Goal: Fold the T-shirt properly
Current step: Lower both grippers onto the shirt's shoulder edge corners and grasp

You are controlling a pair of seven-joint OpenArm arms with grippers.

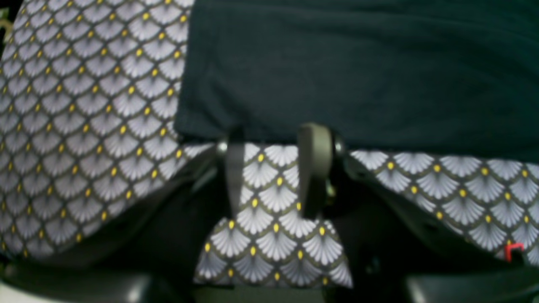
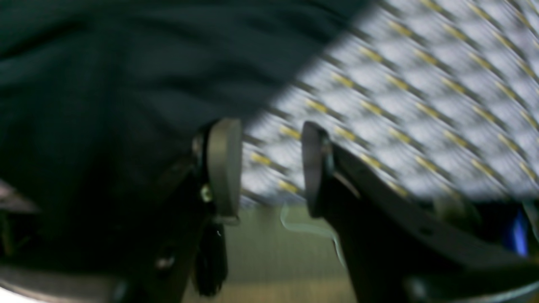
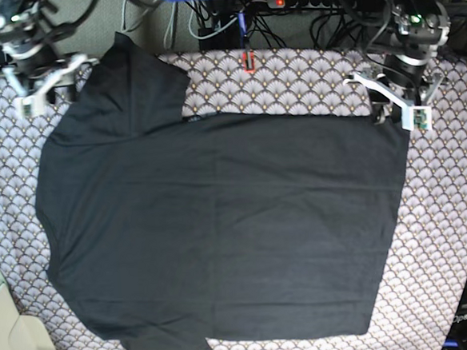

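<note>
In the left wrist view, the left end effector (image 1: 276,168) is hovering with its fingers apart and nothing between them, just short of the straight edge of the T-shirt (image 1: 362,71), which is lying on the scallop-patterned tablecloth (image 1: 84,126). In the blurred right wrist view, the right end effector (image 2: 269,164) is moving with its fingers likewise parted and empty, the T-shirt (image 2: 126,63) filling the upper left beside patterned tablecloth (image 2: 421,105). In the base view, the T-shirt (image 3: 221,232) is lying spread flat across the counter's tablecloth (image 3: 446,232), the left end effector (image 3: 397,103) sitting at its upper right corner and the right end effector (image 3: 46,80) moving near a sleeve at upper left.
</note>
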